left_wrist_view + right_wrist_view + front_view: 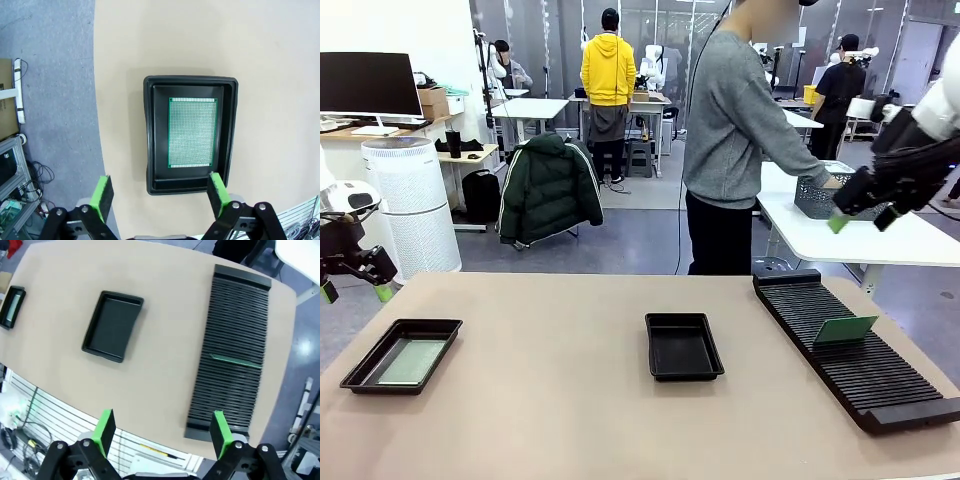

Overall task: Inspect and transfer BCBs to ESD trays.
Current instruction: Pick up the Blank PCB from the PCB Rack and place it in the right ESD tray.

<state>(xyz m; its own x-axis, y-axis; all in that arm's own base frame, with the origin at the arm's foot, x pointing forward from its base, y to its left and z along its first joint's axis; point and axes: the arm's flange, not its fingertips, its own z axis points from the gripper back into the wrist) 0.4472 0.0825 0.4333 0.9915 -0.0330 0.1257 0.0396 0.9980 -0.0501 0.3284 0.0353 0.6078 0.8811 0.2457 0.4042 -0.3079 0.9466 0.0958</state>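
Two trays are lying flat on the table [550,420], well apart. The left tray [148,135] is holding one board [192,132], lying face up on its floor inside the rims, so that piece appears to be transferred. The middle tray [684,372] is sitting bare, evidently awaiting the next piece. A second board [845,329] is standing on edge, tilted, in a slot of the rack [235,315] at the right. The slot is keeping its top edge exposed, which should allow a pinch from above. The left gripper [160,194] is hovering above the left tray, fingers spread wide and holding nothing, clear of the rim. The right gripper [162,430] is moving high up, fingers likewise apart and empty, looking down on the slotted board. Judgement: the next step is likely lifting that board for inspection and setting it in the middle tray.
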